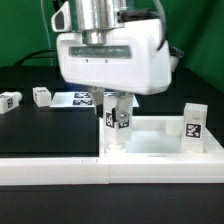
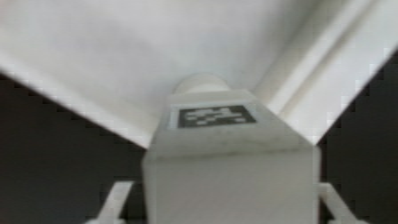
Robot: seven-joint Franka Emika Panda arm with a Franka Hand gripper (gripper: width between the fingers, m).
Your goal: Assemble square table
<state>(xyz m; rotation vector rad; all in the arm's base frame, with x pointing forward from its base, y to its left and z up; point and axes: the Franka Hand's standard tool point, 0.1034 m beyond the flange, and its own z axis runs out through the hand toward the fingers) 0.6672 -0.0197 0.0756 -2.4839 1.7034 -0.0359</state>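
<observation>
Currently a leg (image 1: 118, 122) is clamped upright between the gripper's (image 1: 118, 110) fingers (image 2: 121, 203), its long axis vertical; the slab (image 1: 150, 140) corner is found directly below them.

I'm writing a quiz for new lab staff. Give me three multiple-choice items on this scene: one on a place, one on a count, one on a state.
1. The two loose legs lie:
A. on the black table, at the exterior view's left
B. stacked one on the other
C. at the exterior view's right

2. Legs in the exterior view:
A. two
B. three
C. four

3. The middle leg under the gripper is:
A. lying flat
B. upright between the fingers
C. tipped against another leg

Answers:
1 A: both sit apart on the black surface at the left.
2 C: two loose, the middle one, and the right leg.
3 B: it stands on end with a finger on each side.
</observation>
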